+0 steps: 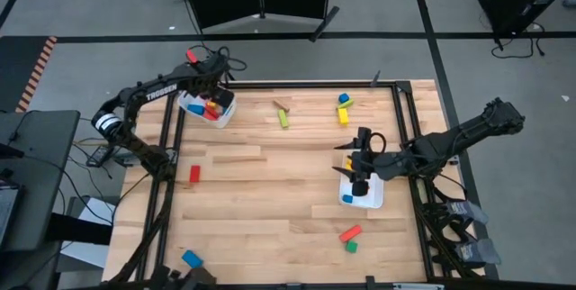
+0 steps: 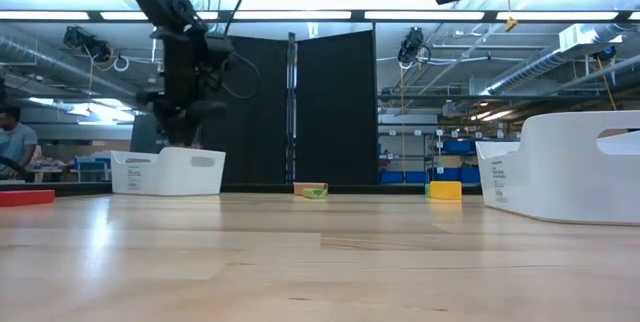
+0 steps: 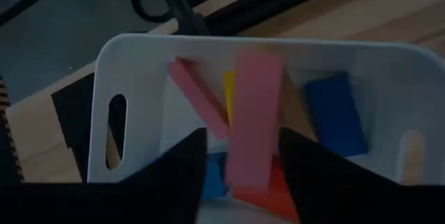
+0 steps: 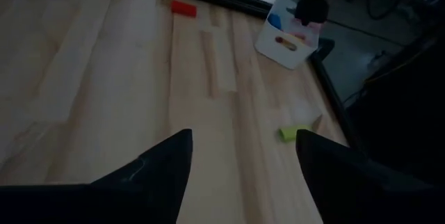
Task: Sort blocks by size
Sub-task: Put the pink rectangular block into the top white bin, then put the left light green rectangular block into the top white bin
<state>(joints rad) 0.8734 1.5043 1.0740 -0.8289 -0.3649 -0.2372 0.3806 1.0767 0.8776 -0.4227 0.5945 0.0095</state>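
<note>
My left gripper (image 3: 243, 156) hangs over the far-left white bin (image 1: 222, 113), fingers pointing steeply down. A pink bar (image 3: 252, 123) stands between its parted fingers above the bin's blocks: a pink bar (image 3: 198, 99), a blue block (image 3: 337, 116), a yellow one (image 3: 228, 85) and a red one (image 3: 271, 193). My right gripper (image 4: 243, 137) is open with nothing between its fingers, raised over the right white bin (image 1: 371, 198). Loose blocks lie flat on the table: a red one (image 1: 194, 174), a blue one (image 1: 192, 258), a red bar (image 1: 350, 233). My left gripper has the pink bar's long sides (image 3: 236, 140) between its two fingers, which come from above and lie along the bar. A gap shows between one finger (image 3: 188, 172) and the bar. Whether the other finger (image 3: 306, 168) touches it, I cannot tell. The bar is above the bin's blocks.
A green block and a wooden one (image 1: 283, 114) lie at the far middle, and yellow, blue and green blocks (image 1: 343, 108) at the far right. A small green cube (image 1: 351, 247) lies near the front. Bare tabletop lies across the middle. A person (image 2: 12, 137) sits in the room beyond.
</note>
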